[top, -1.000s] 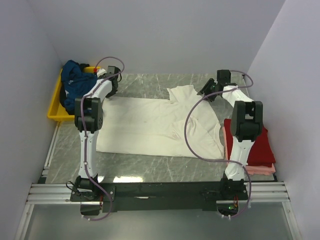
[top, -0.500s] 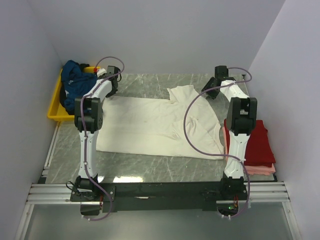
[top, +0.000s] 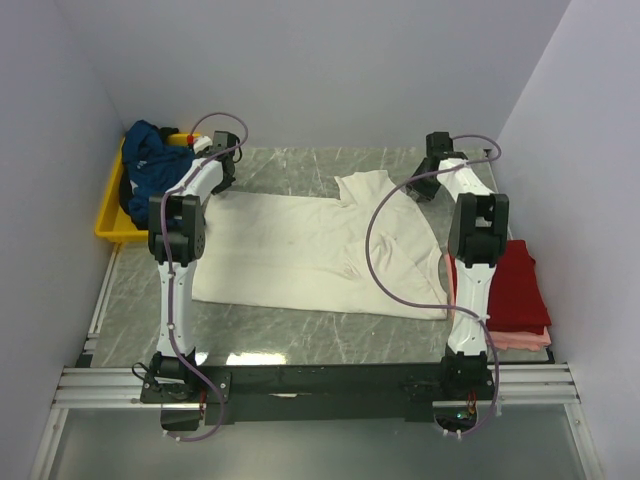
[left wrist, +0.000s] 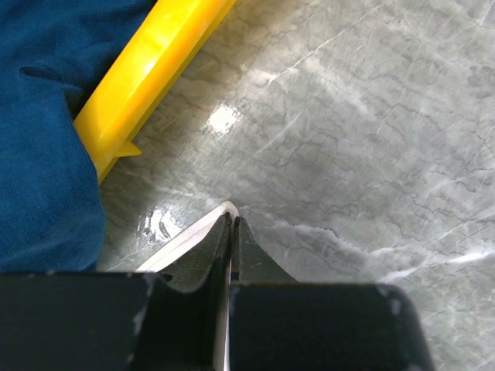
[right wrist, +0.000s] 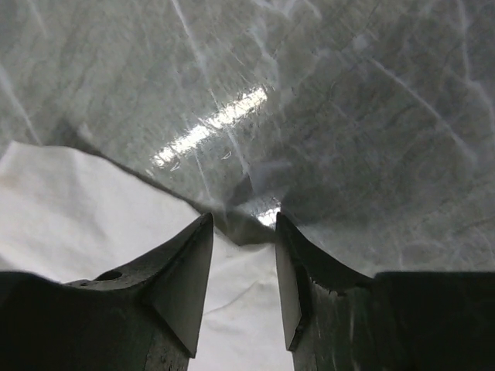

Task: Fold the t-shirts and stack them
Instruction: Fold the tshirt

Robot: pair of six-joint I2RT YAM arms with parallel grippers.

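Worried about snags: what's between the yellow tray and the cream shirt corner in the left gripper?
Only bare marble table, seen in the left wrist view; the yellow tray and the cream shirt corner in the left gripper lie apart.

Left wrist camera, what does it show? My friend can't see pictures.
The left gripper is pinched shut on a corner of the cream-white t-shirt, which lies on the grey marbled table. At the upper left, a dark blue t-shirt lies in a yellow tray.
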